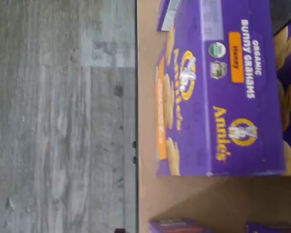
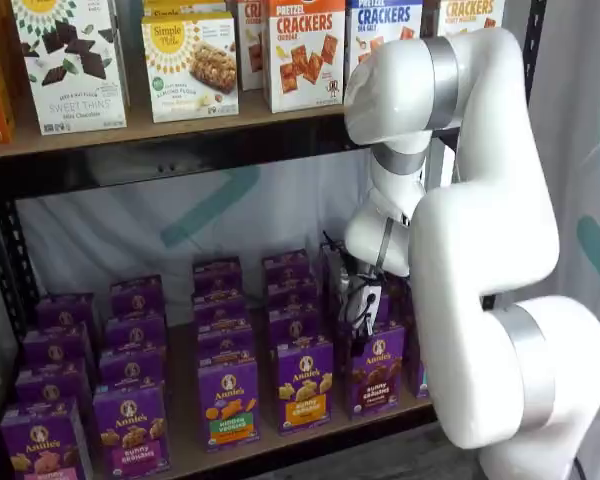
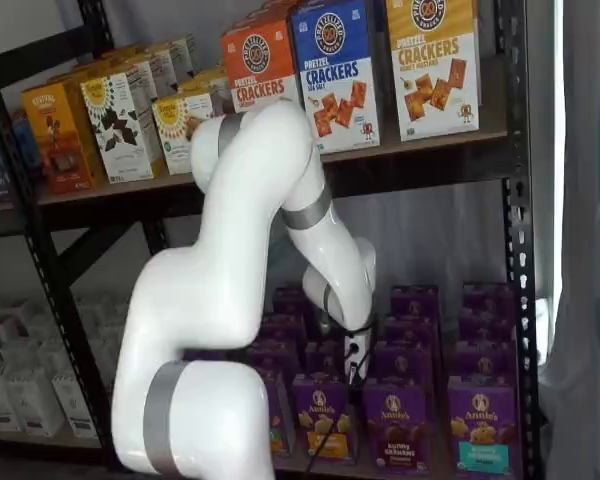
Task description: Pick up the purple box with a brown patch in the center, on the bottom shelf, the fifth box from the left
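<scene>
Below, standing upright at the front of the bottom shelf (image 2: 185,455): the purple box (image 2: 377,369), also (image 3: 396,424), brown crackers mid-front. Hanging just above it, among the rows of purple cartons: the gripper (image 2: 363,318), also (image 3: 355,365). Fingers too dark and side-on for telling whether parted or holding anything.

floor (image 1: 63,121): grey wood planks | backdrop (image 2: 180,225): white sheet | rack (image 3: 515,200): black metal
</scene>
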Tool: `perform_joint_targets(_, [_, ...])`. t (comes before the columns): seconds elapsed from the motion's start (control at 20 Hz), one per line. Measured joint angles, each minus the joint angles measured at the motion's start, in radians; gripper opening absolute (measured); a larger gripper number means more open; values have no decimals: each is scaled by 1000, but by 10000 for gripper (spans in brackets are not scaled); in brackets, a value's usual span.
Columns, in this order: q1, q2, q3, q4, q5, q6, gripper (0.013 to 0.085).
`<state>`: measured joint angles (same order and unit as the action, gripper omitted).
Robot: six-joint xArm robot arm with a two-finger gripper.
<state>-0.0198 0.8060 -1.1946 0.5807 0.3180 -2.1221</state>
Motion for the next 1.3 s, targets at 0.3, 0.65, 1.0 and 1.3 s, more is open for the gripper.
perform_joint_targets(0.3, [-25,52,-77,-66,20,41,850])
perform_joint_targets(0.65, [-61,115,-160,-202,58,134,850])
perform_joint_targets(1.0, [-82,154,-205,-334,100,233,850])
perform_joint_targets(1.3, [-96,165,-212,-435,126,310,850])
